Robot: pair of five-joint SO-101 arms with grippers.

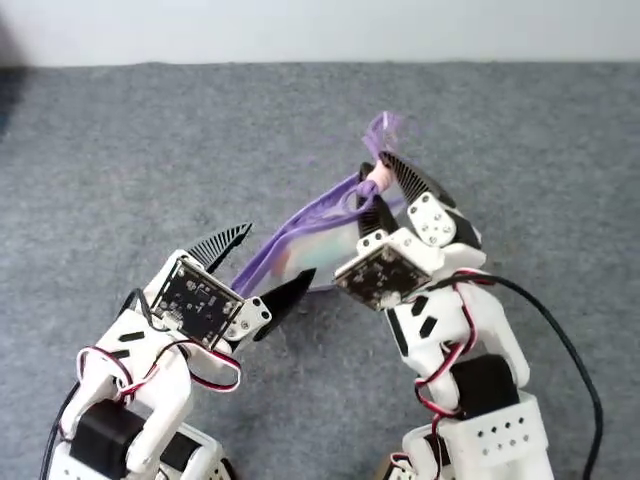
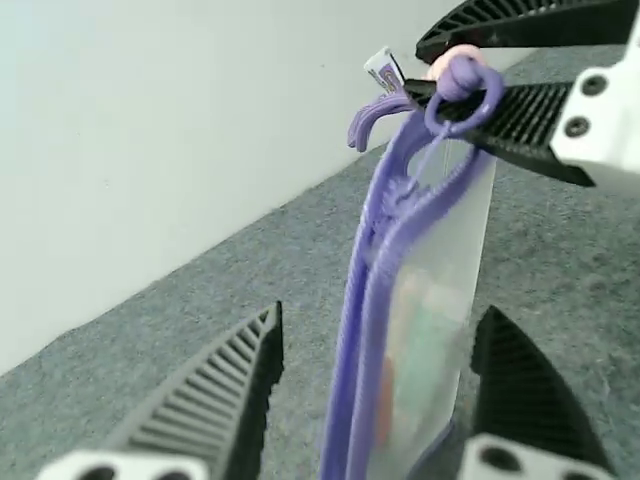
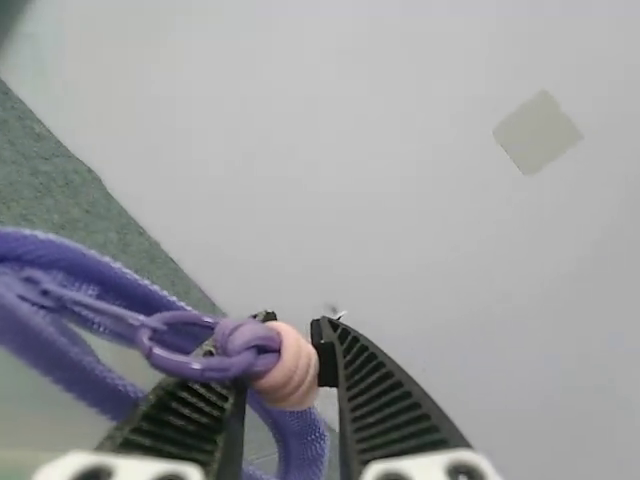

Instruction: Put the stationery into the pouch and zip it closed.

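1 pouch (image 1: 318,247) inside the spread left hand (image 1: 280,252), bead (image 3: 290,366) in right hand's (image 3: 294,332) pinch.

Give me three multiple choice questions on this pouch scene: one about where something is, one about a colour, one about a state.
1. Where is the pouch relative to the left end effector?
A. In the gap of that open end effector
B. Off to one side of it
C. Behind that arm's base

2. What colour is the zip pull bead?
A. Green
B. Pink
C. Black

3. What state is the right end effector in?
A. Wide open above bare table
B. Shut on a pen
C. Shut on the zip pull bead

Answers:
1 A, the left wrist view shows the pouch standing in its open gap.
2 B, the bead is pale pink against the purple cord.
3 C, the right wrist view shows it pinching the bead.
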